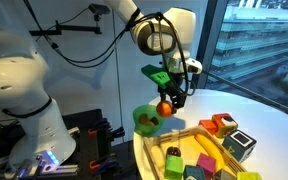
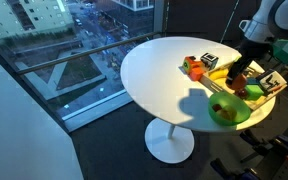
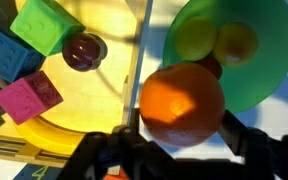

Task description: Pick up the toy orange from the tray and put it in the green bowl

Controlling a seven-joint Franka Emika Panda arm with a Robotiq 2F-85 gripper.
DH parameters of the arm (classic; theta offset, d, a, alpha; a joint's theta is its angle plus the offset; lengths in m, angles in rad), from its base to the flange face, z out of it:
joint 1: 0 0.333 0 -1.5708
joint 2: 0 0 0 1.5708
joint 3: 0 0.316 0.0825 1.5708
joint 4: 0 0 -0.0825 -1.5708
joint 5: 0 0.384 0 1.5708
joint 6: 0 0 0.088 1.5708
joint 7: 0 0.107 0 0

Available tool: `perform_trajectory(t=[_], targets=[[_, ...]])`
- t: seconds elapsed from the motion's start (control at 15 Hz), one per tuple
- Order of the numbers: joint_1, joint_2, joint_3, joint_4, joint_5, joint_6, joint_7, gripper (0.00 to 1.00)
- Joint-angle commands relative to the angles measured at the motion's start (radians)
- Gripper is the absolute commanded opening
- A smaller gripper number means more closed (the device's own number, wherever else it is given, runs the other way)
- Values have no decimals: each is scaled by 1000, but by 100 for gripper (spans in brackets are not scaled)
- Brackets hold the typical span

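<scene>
City windows back the round white desk (image 1: 269,120). In an exterior view the hand (image 1: 168,102) is clamped on the toy orange (image 1: 164,107), held up between the green bowl (image 1: 144,120) and the tray (image 1: 189,132). In an exterior view that bowl (image 2: 227,112) sits near the desk's edge. In the wrist view the orange (image 3: 181,103) overlaps the bowl's rim, and a pink block (image 3: 29,98) lies in the tray.

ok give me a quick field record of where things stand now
hand: shut on the toy orange, in the air above the table
toy orange: held, out of the tray, by the green bowl rim, not in it
green bowl: beside the tray, two yellowish pieces inside
tray: green block, pink block, dark ball
remaining: release into bowl
</scene>
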Motion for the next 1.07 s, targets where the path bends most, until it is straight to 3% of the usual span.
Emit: perform_trajectory(t=[0.0,0.6,1.0], targets=[[7,-71,-5,-57,7,-28,-26,53],[30,-78,-4,-147,28,34,-38,53],[47,-57,-3,-192,39,138,-44,53]])
